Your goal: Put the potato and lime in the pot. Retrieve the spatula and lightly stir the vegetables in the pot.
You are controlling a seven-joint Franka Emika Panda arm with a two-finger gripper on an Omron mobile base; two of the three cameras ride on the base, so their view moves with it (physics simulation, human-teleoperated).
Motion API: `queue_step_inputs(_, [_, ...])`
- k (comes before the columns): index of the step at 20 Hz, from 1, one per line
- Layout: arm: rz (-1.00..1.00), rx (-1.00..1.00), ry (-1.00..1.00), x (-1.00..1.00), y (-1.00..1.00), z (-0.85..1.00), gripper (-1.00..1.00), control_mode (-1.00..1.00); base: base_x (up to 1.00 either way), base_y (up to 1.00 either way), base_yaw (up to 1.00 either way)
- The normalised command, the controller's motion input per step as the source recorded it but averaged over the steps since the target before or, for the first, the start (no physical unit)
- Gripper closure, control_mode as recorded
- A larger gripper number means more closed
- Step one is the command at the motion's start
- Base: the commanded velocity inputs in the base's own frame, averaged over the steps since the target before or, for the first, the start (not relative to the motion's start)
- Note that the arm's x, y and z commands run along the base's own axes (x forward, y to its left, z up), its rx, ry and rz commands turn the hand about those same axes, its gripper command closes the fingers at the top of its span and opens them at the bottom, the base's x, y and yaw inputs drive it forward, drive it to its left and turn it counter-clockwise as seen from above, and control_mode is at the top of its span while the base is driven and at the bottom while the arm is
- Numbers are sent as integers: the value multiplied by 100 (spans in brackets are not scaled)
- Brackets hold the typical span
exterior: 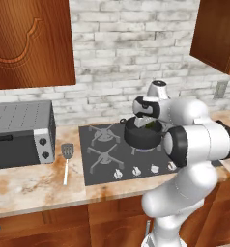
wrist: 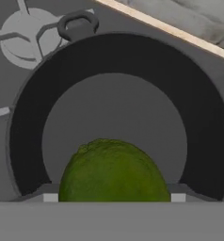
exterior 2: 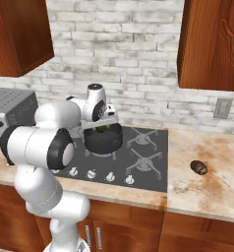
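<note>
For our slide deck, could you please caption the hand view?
Lime held between the jaws directly above the open, empty pot on the stove.

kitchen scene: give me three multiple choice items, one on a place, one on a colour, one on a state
1. Where is the potato?
A. on the counter right of the stove
B. in the pot
C. on the toaster oven

2. What colour is the lime?
A. yellow
B. green
C. red

3. How is the pincer?
A. open, beside the spatula
B. shut on the lime above the pot
C. open over the potato

Answers: 1 A, it lies on bare counter; 2 B, green in the hand view; 3 B, the lime sits between the fingertips over the pot, while the spatula lies untouched.
</note>
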Motion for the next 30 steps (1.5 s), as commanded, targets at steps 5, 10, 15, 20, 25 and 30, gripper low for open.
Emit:
queue_step_inputs(5, [-1,6,-2,23,0,-34,100,-100,0,0,0])
queue_step_inputs(10, [-5,1,2,54,0,-4,100,-100,0,0,0])
queue_step_inputs(15, [-3,0,11,26,0,-11,100,-100,0,0,0])
queue_step_inputs(20, [-1,0,0,11,0,-27,100,-100,0,0,0])
queue_step_inputs(25, [-1,0,1,1,1,-3,100,-100,0,0,0])
queue_step_inputs(30, [0,1,-1,0,0,0,-100,-100,0,0,0])
